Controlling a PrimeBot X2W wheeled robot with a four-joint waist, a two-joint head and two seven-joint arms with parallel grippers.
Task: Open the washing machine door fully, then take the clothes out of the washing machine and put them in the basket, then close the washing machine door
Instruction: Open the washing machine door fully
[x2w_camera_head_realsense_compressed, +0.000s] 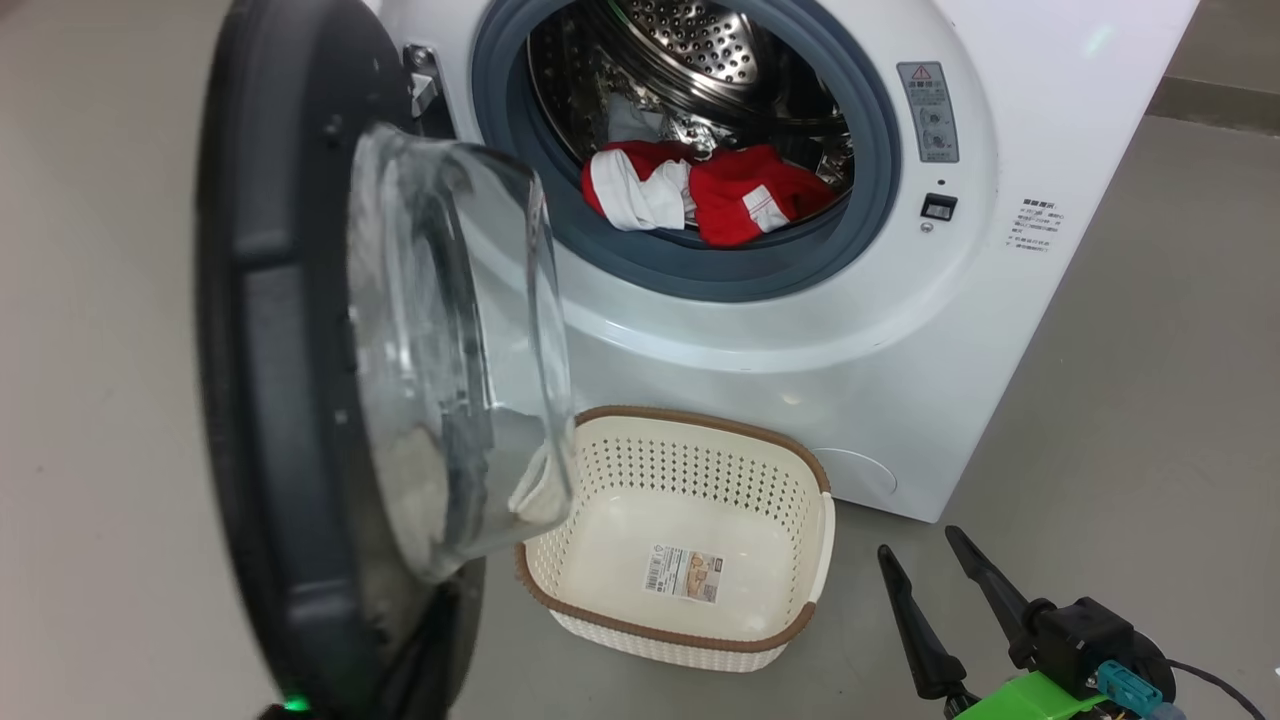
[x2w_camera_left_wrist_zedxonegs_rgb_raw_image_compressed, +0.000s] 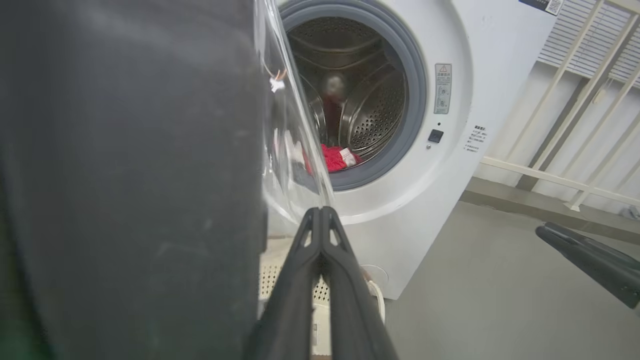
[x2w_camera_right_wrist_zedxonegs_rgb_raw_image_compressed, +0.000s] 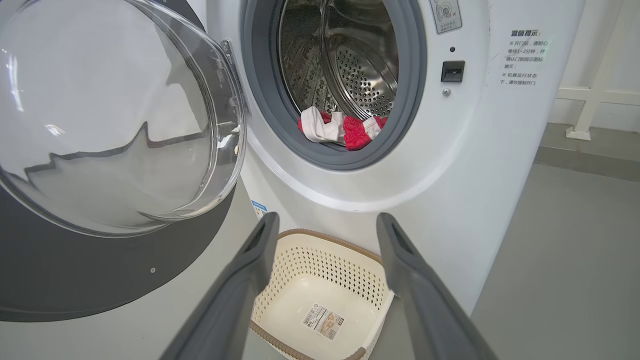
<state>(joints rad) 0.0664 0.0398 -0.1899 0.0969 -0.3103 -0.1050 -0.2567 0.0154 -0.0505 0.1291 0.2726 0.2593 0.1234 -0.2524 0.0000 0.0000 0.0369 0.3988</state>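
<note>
Jaws on the left gripper (x2w_camera_left_wrist_zedxonegs_rgb_raw_image_compressed: 320, 212) are pressed together with nothing between them, the tips lying just beside the lower edge of the washing machine door (x2w_camera_head_realsense_compressed: 270, 350); whether they touch its glass cannot be told. The right gripper (x2w_camera_head_realsense_compressed: 917, 540) stands wide open and empty, low over the floor (x2w_camera_head_realsense_compressed: 1130, 400) and to the right of the basket (x2w_camera_head_realsense_compressed: 700, 420), its fingers aimed toward the machine's mouth. The door is swung out on its left-hand hinge, with its clear bowl facing the basket. It looks rigid and heavy, and its glossy rim is probably slippery, so a push on the black rim seems safer than one on the glass if it has further to swing. The basket sits on the floor, close against the washing machine (x2w_camera_head_realsense_compressed: 800, 330) and directly below the opening, with nothing in it but a paper label. The clothes (x2w_camera_head_realsense_compressed: 720, 195) lie heaped at the front of the drum (x2w_camera_head_realsense_compressed: 700, 40), resting against the grey rubber ring (x2w_camera_head_realsense_compressed: 700, 280). They should be light, soft and limp, likely to trail and catch on that ring. A raised fold at the top of the heap looks like the best place to pinch.
</note>
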